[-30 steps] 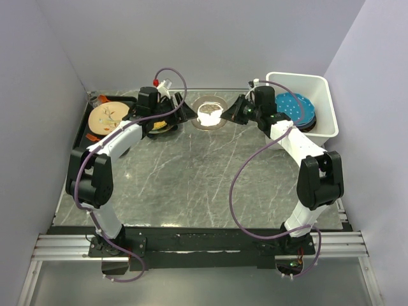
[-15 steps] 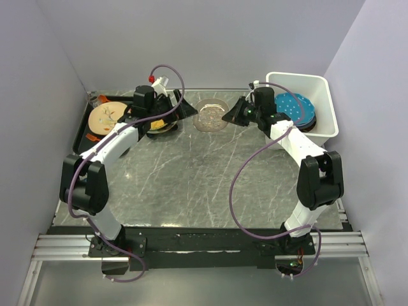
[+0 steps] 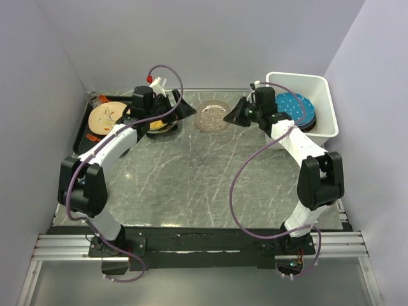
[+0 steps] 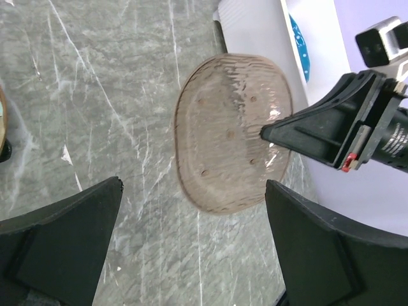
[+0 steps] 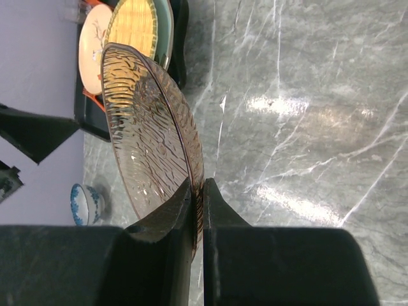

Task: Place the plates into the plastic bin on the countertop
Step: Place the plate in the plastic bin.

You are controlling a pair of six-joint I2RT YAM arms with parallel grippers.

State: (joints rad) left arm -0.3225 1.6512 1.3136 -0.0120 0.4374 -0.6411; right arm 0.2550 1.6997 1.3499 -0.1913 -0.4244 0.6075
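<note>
A clear ribbed glass plate point(image 3: 212, 115) is held tilted above the grey countertop point(image 3: 191, 172) at the back middle. My right gripper point(image 3: 231, 116) is shut on its right rim; the right wrist view shows the rim point(image 5: 150, 127) pinched between the fingers point(image 5: 197, 191). My left gripper point(image 3: 185, 109) is open and empty just left of the plate; in its own view point(image 4: 191, 248) the plate point(image 4: 229, 153) lies beyond its fingertips. The white plastic bin point(image 3: 299, 78) at the back right holds a teal dotted plate point(image 3: 292, 105) over dark plates.
A black tray point(image 3: 86, 121) at the back left holds a cream patterned plate point(image 3: 108, 116) and a yellow plate with teal rim point(image 5: 137, 29). A small blue-and-white bowl point(image 5: 86, 204) stands in front of the tray. Walls close in the left, back and right.
My left gripper has opened wider beside the glass plate and risen a little. My right gripper keeps its hold and has shifted the plate slightly right.
</note>
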